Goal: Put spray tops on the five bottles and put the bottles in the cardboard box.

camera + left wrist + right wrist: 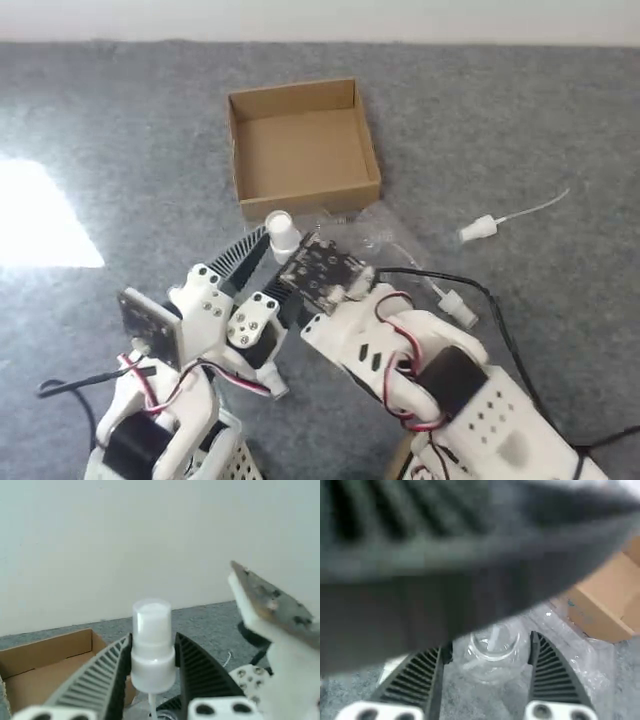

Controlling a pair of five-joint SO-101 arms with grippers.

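Just over the bottle [492, 656], our left gripper [153, 641] is pinching the top [152, 652] upright; our right gripper [489, 645] is squeezing the bottle, mouth up.

Brown open cardboard box [303, 145]: one
White plastic spray tops [282, 232]: four
Clear round plastic bottle [492, 652]: one
Crumpled clear plastic bag [390, 235]: one
White robot arms [430, 370]: two
Black ribbed grippers: two, the left gripper [153, 642] and the right gripper [490, 642]
Dark square wrist camera boards [327, 268]: two
Grey carpet-like table cover [120, 120]: one
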